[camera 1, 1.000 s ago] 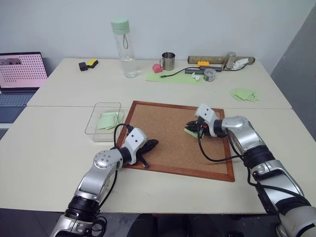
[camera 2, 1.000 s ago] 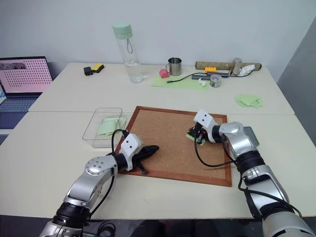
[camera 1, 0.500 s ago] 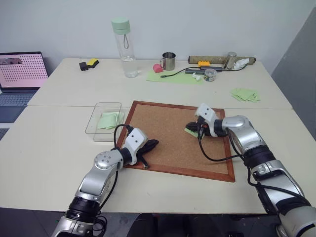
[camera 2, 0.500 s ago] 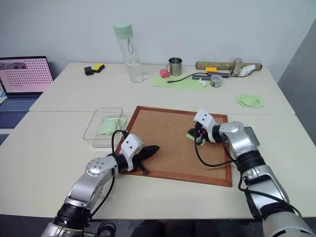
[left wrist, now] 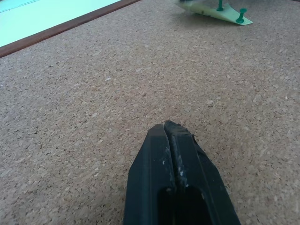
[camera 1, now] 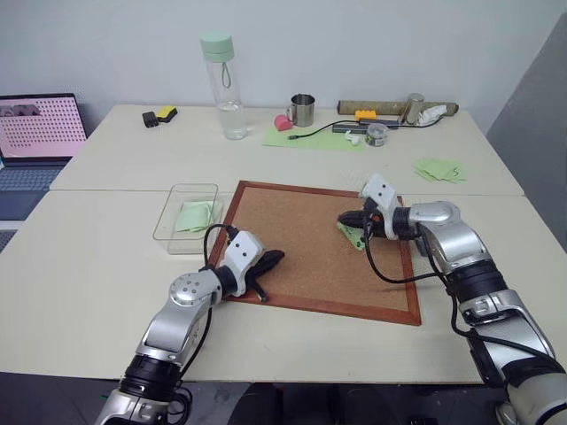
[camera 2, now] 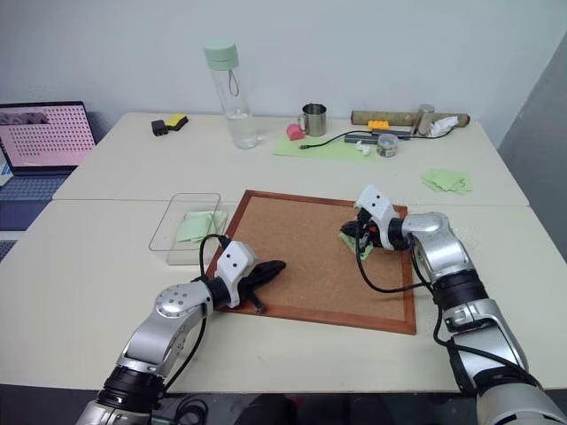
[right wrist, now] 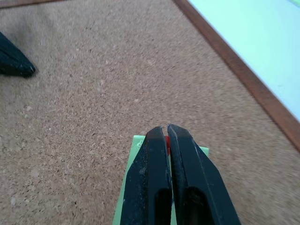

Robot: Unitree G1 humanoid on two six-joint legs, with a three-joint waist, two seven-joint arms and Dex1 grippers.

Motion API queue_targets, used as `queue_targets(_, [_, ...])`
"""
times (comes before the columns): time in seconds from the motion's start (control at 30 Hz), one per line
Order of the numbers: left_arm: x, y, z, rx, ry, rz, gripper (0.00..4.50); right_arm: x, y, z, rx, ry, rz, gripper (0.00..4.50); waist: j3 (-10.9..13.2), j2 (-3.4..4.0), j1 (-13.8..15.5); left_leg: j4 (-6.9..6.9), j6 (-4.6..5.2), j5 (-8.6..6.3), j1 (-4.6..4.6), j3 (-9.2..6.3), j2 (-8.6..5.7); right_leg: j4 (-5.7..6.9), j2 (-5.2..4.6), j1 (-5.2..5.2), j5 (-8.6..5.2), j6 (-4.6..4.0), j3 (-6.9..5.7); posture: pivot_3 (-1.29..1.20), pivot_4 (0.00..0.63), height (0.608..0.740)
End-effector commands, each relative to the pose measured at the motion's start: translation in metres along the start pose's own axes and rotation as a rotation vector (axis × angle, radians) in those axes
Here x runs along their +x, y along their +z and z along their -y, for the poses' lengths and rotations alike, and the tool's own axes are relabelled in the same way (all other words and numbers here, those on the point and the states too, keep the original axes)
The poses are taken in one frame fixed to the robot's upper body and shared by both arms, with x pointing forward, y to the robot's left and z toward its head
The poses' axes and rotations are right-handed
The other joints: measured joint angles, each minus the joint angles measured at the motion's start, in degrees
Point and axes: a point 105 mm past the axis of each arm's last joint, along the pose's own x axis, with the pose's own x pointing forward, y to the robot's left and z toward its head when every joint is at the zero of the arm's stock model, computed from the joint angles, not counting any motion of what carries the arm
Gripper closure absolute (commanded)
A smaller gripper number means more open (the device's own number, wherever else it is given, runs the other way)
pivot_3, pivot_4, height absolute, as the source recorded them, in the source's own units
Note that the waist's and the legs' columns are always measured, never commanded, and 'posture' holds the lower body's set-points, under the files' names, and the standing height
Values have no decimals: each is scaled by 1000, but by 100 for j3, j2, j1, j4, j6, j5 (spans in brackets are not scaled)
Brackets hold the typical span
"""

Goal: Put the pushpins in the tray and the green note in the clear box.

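The green note (camera 1: 351, 235) lies on the cork board (camera 1: 292, 257) near its far right, one edge lifted off the cork. A green pushpin (left wrist: 240, 17) stands in the note's corner. My right gripper (camera 1: 347, 219) is over the note, shut on a red pushpin (right wrist: 167, 140) that shows between its fingertips. At the board's near left edge my left gripper (camera 1: 276, 257) rests shut and holds nothing. The clear box (camera 1: 165, 221) sits left of the board with green paper (camera 1: 197, 215) inside. The tray is hidden.
On the far table stand a clear bottle (camera 1: 221, 84), a metal mug (camera 1: 302, 109), a large green sheet (camera 1: 310, 138) with cables and small items, and a loose pile of green notes (camera 1: 438, 168). A laptop (camera 1: 35, 133) sits far left.
My right gripper has risen a little and drawn back to the right, now shut, and the note's edge has lifted with it. The left arm has kept still.
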Motion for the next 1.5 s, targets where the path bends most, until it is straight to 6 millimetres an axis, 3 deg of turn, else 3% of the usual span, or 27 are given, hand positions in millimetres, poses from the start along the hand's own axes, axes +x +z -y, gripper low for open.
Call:
queue_targets(0.03, [1,-25,9,-31,-21,-94,4500,-10,21,3,-13,-7,73,4475,0,0,1,0,0,0,0,0,0,0,0,0,0,0,0,0,150,740])
queue_targets(0.27, [1,-25,10,-29,-26,-95,4500,-21,26,7,15,-15,97,4475,-1,1,5,0,0,0,0,0,0,-1,0,1,0,0,0,0,150,740])
queue_targets(0.43, [1,-26,11,-26,-29,-97,4500,-42,28,15,3,-51,95,4475,-1,1,11,0,1,0,0,-1,0,-2,0,2,0,0,0,0,150,740])
queue_targets(0.63, [0,-26,11,-23,-30,-96,4500,-107,-6,49,0,-234,-76,4475,-2,3,49,0,2,-1,-2,-2,-1,-8,-2,4,0,0,-2,0,150,740])
queue_targets(0.77, [-1,-28,11,-21,-36,-101,4500,-138,-39,62,16,-335,-217,4475,-4,7,36,-4,2,-1,-1,0,-1,-10,-2,6,0,0,-1,0,150,740])
queue_targets(0.87, [-2,-28,11,-19,-38,-105,4500,-146,-62,63,26,-355,-297,4475,-14,15,18,-5,3,-1,4,1,0,-6,-1,10,0,0,0,0,150,740])
queue_targets(1.0, [-2,-29,10,-15,-42,-109,4500,-145,-77,60,46,-350,-326,4475,-16,21,14,-5,3,-1,7,5,0,-6,-1,13,-1,1,2,0,150,740])
queue_targets(1.17, [-4,-31,13,-12,-49,-117,4500,-147,-85,61,63,-363,-336,3530,-18,24,14,-5,3,-1,7,5,0,-6,-1,13,-1,1,3,0,150,740])
queue_targets(1.3, [-6,-32,14,-11,-49,-120,4500,-149,-79,61,64,-356,-315,2801,-19,25,11,-5,3,-1,7,6,0,-7,0,12,-1,1,3,0,150,740])
queue_targets(1.5, [-6,-33,13,-8,-49,-123,4500,-150,-71,61,47,-353,-294,1347,-19,25,9,-6,3,-1,7,6,0,-8,0,12,-1,1,4,0,150,740])
